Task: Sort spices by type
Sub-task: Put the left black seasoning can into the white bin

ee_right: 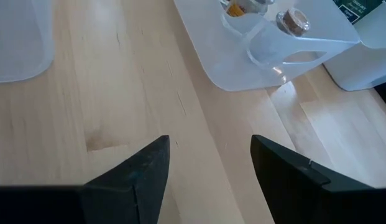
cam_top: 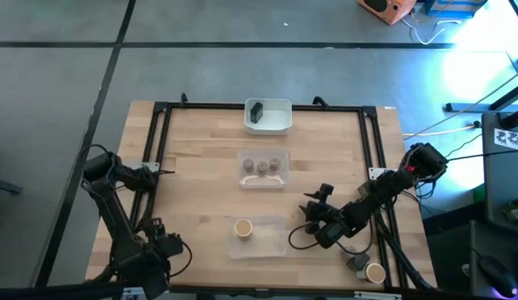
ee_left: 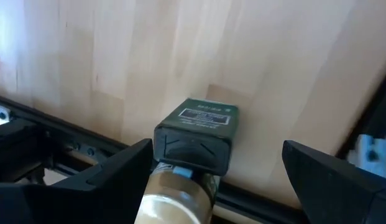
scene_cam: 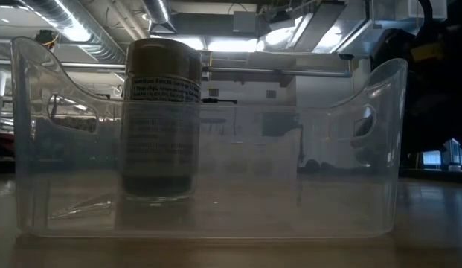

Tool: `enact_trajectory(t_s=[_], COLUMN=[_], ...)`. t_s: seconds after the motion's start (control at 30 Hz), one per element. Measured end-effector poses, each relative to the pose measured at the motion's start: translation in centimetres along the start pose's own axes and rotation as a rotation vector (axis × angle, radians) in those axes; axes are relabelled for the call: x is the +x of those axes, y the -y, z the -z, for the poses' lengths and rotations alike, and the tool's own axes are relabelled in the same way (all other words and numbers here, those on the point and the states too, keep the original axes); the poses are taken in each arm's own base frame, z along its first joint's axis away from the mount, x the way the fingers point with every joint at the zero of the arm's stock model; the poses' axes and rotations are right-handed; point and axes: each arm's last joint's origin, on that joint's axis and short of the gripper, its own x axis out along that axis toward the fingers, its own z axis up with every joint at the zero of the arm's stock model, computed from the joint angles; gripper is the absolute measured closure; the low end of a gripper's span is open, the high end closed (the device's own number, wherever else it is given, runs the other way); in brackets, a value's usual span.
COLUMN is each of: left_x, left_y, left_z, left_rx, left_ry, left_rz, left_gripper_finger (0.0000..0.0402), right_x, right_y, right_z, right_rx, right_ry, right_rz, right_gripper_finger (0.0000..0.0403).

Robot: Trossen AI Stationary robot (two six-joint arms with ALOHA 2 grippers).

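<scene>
Nearest the lens, front tray (scene_cam: 327, 186) with one cream-topped jar (scene_cam: 160, 119) standing at one end. Farther back, middle tray (cam_top: 262, 179) with three grey-brown jars, white tray (cam_top: 279, 125) with one dark block. Right tool (ee_right: 208, 146) part open and empty over bare tabletop (ee_right: 118, 93), between front tray and two loose jars (cam_top: 367, 268) at the near right corner. Risk there: forearm passing close by them, so a careless swing likely to knock either off the edge. Left tool (ee_left: 217, 148) wide open, gripping nothing, straddling a second dark block (ee_left: 196, 130) and a cream-ended jar (ee_left: 174, 199) touching it by the rail. Risk here: closing on both at once, pinching the block askew, or shoving the jar over the rail; also mixing kinds in one tray.
</scene>
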Motion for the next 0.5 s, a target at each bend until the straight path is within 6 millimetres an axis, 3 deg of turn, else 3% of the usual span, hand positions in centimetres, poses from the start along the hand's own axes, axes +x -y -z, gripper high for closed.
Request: enact_trajectory(t_s=[0.2,0.5], left_x=[1.8,2.6], left_y=[-0.2,-0.4], left_z=[0.5,0.7], left_rx=[0.007,0.030], left_ry=[-0.025,-0.041], left_rz=[-0.040,-0.062], left_gripper_finger=[0.0062,0.0062], right_x=[0.0,0.0], right_y=[-0.1,-0.1], right_z=[-0.1,-0.2], right_rx=[-0.006,-0.002], right_ry=[0.010,0.013], right_rz=[-0.009,-0.011], right_gripper_finger=[0.0178,0.0178])
